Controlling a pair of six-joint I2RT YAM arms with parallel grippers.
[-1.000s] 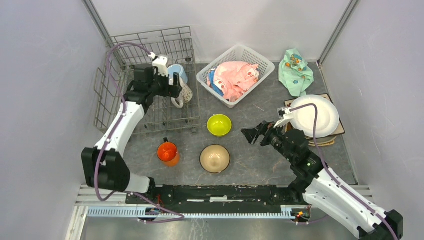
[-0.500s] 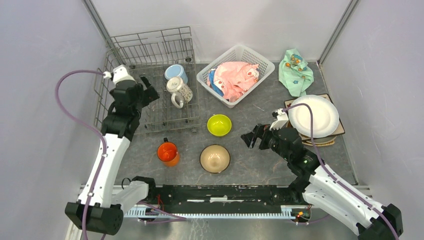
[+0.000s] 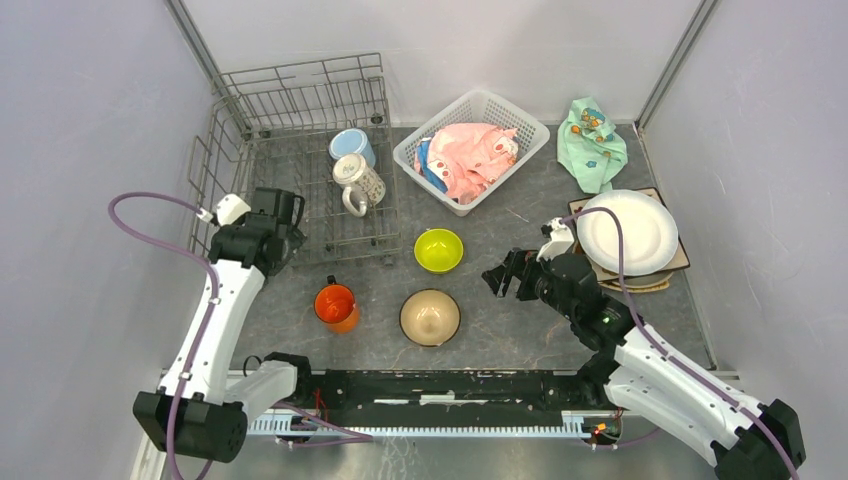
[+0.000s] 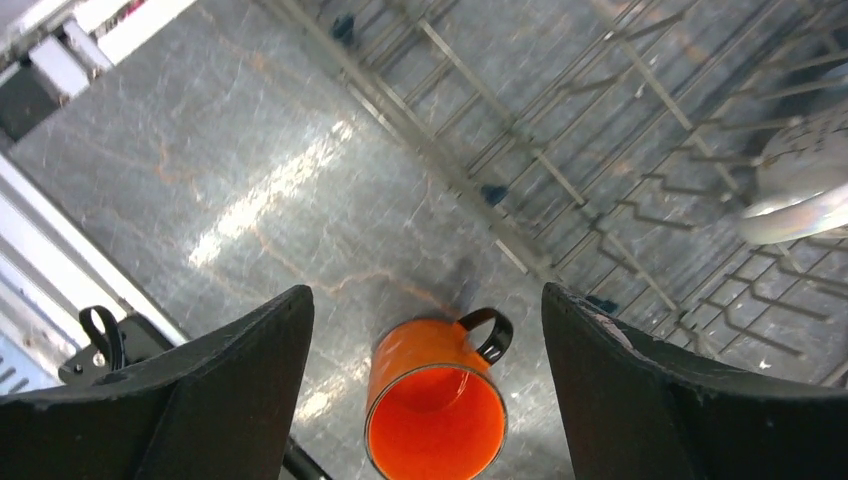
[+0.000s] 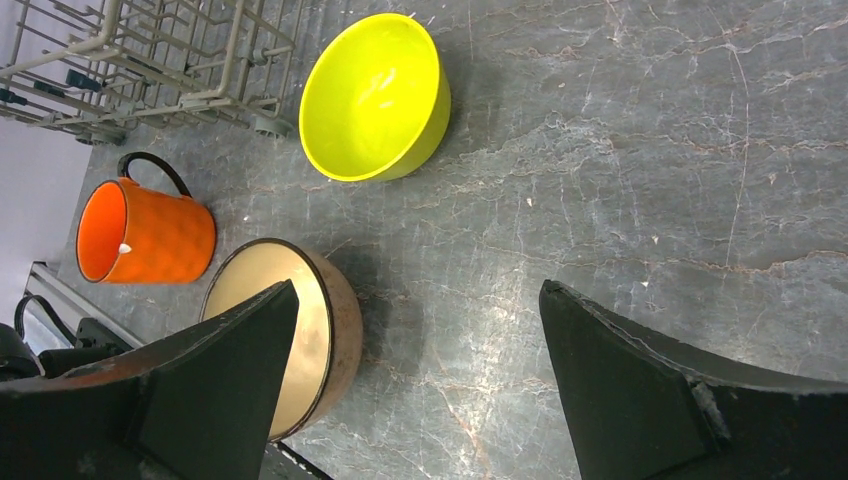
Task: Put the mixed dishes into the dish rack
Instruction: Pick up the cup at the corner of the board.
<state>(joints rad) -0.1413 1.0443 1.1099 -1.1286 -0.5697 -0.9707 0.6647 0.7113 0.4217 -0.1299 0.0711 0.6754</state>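
Top external view: a grey wire dish rack (image 3: 300, 110) stands at the far left of a dark marbled table (image 3: 520, 310). Two mugs are already inside it, a light-blue mug (image 3: 352, 146) and, just in front, a white patterned mug (image 3: 358, 183) standing upside down. Everything else is outside the rack. An orange mug (image 3: 337, 305) stands upright just beyond the rack's near edge, with a lime-green bowl (image 3: 439, 250) and a tan bowl (image 3: 430, 317) to its right. At the far right sits a stack of plates (image 3: 680, 262) topped by a white plate (image 3: 628, 232). The left gripper (image 4: 425, 295) hangs above the orange mug with its jaws spread wide and holding nothing; its wrist view shows the mug's mouth framed between the fingers. The right gripper (image 5: 417, 290), jaws also spread and empty, points toward the two bowls from the right. A white lattice basket (image 3: 520, 125) holding a pink cloth (image 3: 470, 158) and a mint-green cloth (image 3: 592, 140) lie at the back. The loading looks early: two pieces in, with one mug, two bowls and all the plates left.
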